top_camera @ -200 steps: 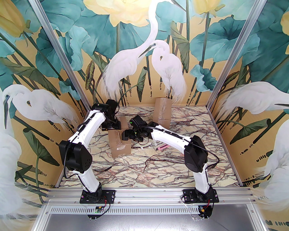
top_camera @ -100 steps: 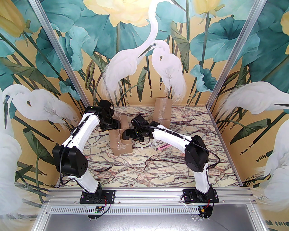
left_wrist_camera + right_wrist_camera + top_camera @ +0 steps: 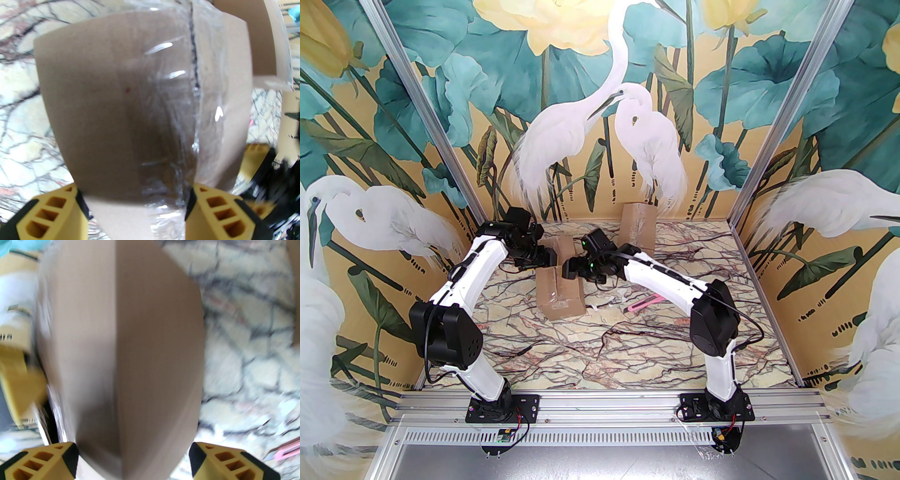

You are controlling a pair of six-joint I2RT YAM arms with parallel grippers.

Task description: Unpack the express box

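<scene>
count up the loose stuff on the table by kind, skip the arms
cardboard box: 2, the other by the back wall
pink box cutter: 1
total: 3

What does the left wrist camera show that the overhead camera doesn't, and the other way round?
Left wrist: up close, clear tape with a dark slit along it, and yellow fingers flanking the box.
Overhead: the left arm and right arm at full length, a pink knife, a second box by the back wall, and painted herons.
Both: the box and the marble table.
</scene>
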